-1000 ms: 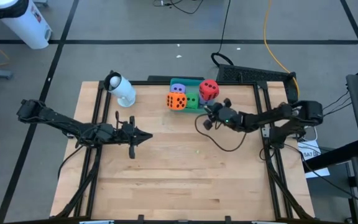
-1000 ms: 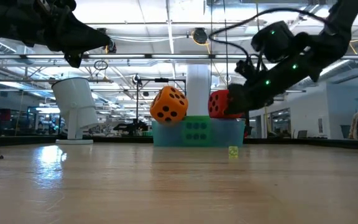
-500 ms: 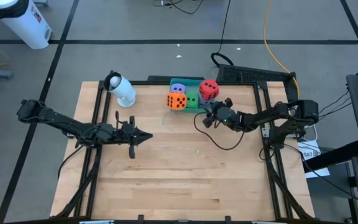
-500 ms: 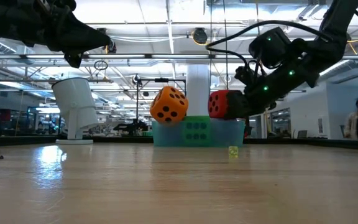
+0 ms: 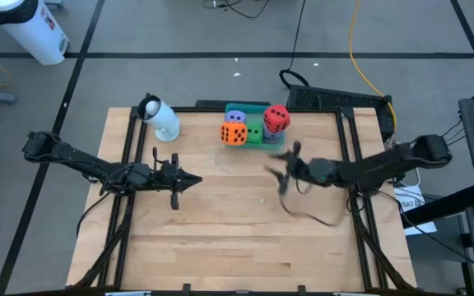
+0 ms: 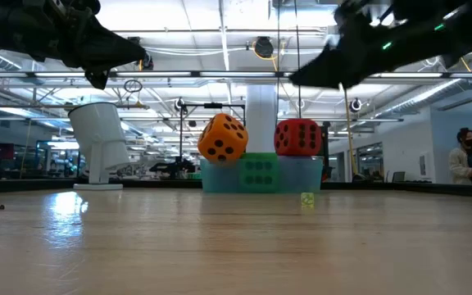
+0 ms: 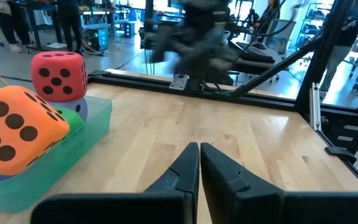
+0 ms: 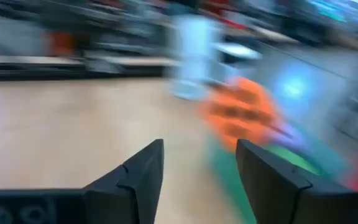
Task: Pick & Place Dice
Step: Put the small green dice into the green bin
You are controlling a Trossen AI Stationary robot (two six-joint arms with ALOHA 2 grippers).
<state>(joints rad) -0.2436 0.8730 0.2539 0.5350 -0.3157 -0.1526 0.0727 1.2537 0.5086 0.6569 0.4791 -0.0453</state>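
Note:
Five dice sit piled in the translucent teal tray (image 5: 257, 141) at the table's far edge. The orange die (image 5: 234, 133) lies tilted at the front, the green die (image 5: 253, 133) beside it, and a light purple die (image 5: 235, 116) behind. The red die (image 5: 276, 119) rests on top of the pile (image 6: 297, 137), with light purple showing under it (image 7: 81, 111). My right gripper (image 5: 281, 169) is open and blurred, above the table on the near side of the tray, clear of the dice (image 8: 199, 168). My left gripper (image 5: 194, 181) hangs shut over the table's left-middle (image 7: 199, 152).
A white cylinder (image 5: 161, 120) lies near the far left corner (image 6: 101, 143). A small yellow-green bit (image 6: 307, 199) sits on the wood, on the near side of the tray. A black cable (image 5: 315, 215) loops under my right arm. Bare wood fills the near half (image 5: 237, 247). A person stands beyond the table (image 6: 468, 156).
My right gripper has opened and pulled back fast toward the near edge and upward, blurred by its speed. The red die stays on top of the pile in the tray.

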